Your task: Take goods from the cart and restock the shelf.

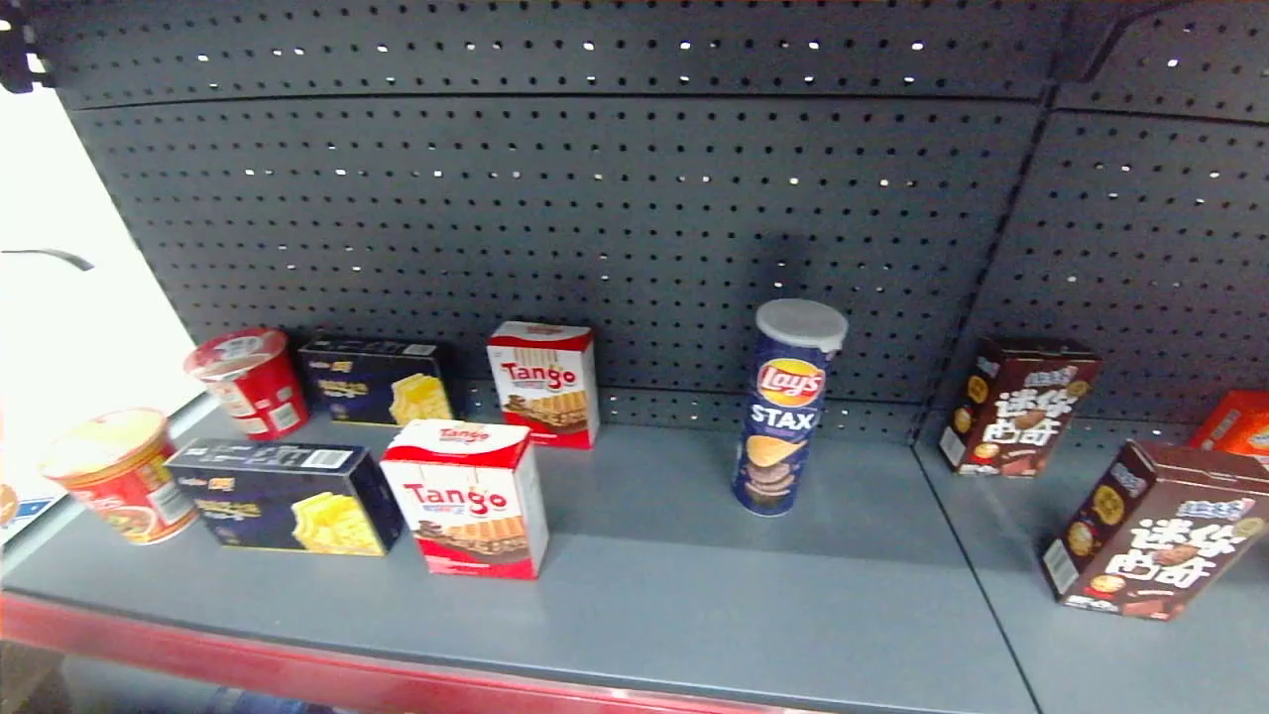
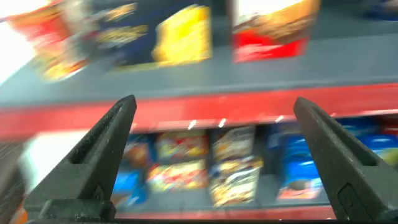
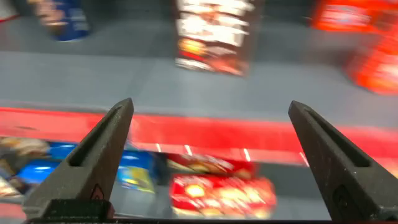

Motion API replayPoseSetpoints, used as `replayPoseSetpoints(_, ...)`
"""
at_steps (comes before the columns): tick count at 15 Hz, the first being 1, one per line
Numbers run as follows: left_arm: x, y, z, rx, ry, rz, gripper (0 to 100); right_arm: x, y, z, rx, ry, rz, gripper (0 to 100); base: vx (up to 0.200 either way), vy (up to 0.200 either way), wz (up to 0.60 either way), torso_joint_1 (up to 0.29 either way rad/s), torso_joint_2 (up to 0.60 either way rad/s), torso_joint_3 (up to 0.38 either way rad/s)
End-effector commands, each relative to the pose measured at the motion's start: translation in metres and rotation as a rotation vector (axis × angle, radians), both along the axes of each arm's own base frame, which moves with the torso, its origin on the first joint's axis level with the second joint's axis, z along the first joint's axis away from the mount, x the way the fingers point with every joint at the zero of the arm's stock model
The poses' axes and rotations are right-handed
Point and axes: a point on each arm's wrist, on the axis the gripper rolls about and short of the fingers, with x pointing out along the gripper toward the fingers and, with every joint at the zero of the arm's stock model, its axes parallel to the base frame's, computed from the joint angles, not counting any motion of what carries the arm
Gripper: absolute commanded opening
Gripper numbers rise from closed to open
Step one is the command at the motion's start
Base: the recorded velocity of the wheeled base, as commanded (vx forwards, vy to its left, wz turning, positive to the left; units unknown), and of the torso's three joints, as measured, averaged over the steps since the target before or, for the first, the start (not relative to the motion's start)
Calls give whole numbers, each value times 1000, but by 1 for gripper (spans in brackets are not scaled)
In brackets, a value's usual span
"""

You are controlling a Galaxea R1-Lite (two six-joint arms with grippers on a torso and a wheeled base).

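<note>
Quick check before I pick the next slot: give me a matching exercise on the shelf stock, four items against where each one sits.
Items
1. chips can
2. front wafer box
3. front brown box
4. front noodle cup

Places
A. far left end of the shelf, front row
B. right of the shelf seam, near the front
C. upright on its own, mid-shelf
D. front row, left of centre, beside a dark blue box

Pairs: 1-C, 2-D, 3-B, 4-A
</note>
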Motion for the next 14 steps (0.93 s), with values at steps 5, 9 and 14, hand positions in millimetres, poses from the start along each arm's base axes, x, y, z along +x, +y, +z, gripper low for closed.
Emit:
replayPoseSetpoints(5,0,0,0,-2,0,-1,100,0,0,0,-1,0,1,100,0,0,600,1,2,4)
replayPoseSetpoints(9,0,0,0,-2,0,-1,100,0,0,0,-1,0,1,100,0,0,600,2,2,-2)
replayPoseSetpoints(14,0,0,0,0,0,-2,100,0,0,0,-1,0,1,100,0,0,600,2,0,5)
